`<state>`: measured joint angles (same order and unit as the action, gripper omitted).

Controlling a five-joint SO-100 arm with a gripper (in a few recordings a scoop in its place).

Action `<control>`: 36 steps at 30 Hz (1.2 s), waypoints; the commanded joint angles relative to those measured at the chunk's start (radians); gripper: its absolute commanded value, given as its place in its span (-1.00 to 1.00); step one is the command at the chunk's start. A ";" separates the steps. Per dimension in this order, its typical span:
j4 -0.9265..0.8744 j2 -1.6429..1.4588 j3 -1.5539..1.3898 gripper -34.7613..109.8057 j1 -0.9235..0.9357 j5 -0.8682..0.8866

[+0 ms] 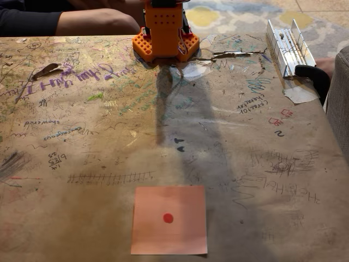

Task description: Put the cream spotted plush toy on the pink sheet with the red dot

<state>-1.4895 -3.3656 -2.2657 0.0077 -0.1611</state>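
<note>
Near the bottom edge of the fixed view, a little left of centre, the pink sheet with the red dot lay flat and square on the desk, its dot close to the middle and nothing resting on it. The sheet's edges ran roughly parallel to the desk's near edge.

The cream spotted plush toy could not be found on the desk surface or at the frame margins; where it sat could not be told from this frame.

At the far side, top centre, the orange arm base stood on the desk, cut off by the upper frame edge. The end effector lay beyond that cut, so whether it was open, closed, or carrying the toy could not be told. A long dark shadow ran from the base toward the sheet, which suggested the arm was raised over the middle of the desk, though this was a guess.

Judged from that, the sheet lay straight down-frame from the base, well apart from it, with scribbled desk between.

A metal rail piece sat at the far right corner. A person's forearm rested behind the desk at top left. Placement not yet done.
</note>
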 commanded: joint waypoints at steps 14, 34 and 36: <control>-0.025 1.720 0.960 0.19 0.031 -0.164; 0.560 0.927 -0.388 0.03 0.284 -0.503; 0.583 0.850 -0.456 -0.03 0.272 -0.491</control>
<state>-0.9419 -2.4083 -2.6630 0.2869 -0.6581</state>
